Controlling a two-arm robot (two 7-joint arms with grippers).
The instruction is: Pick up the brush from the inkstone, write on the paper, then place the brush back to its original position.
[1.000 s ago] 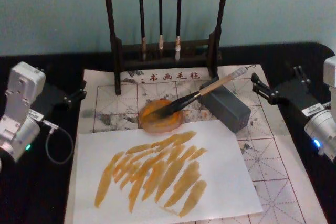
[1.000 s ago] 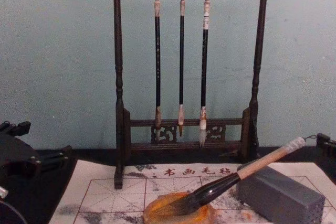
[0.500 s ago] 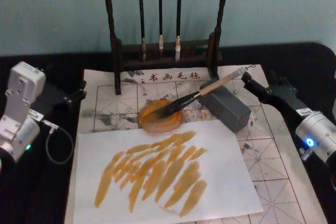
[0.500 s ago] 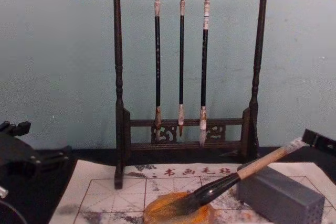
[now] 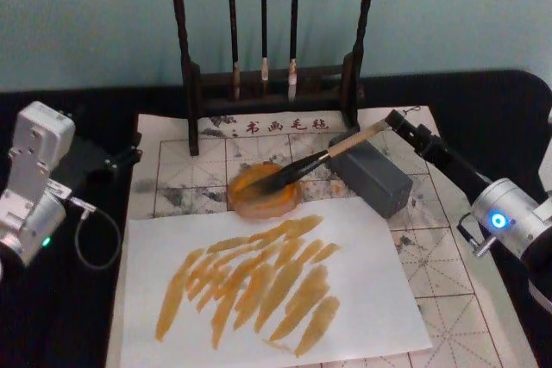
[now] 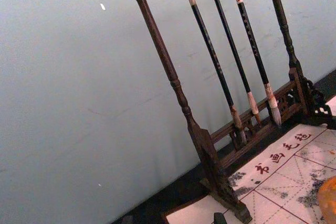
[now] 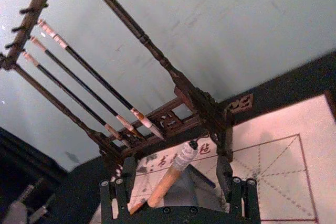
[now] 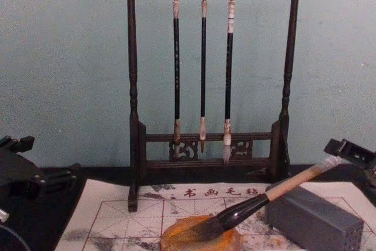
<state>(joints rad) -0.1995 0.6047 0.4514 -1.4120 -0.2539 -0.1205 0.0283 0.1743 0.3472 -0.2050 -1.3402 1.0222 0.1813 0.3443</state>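
Right gripper (image 5: 397,120) now advanced to the end cap of the thick pale-handled calligraphy brush (image 5: 321,158), jaws apart around it, bristles in the round orange-amber inkstone (image 5: 250,204) on red-gridded whitish paper (image 5: 431,256), left gripper (image 5: 125,158) parked left, grip unreadable.

A black table (image 5: 82,321) is covered across its middle by the paper (image 5: 435,252), a whitish sheet ruled with red grid lines. A dark wooden brush rack (image 5: 269,84) is set at the paper's far edge.
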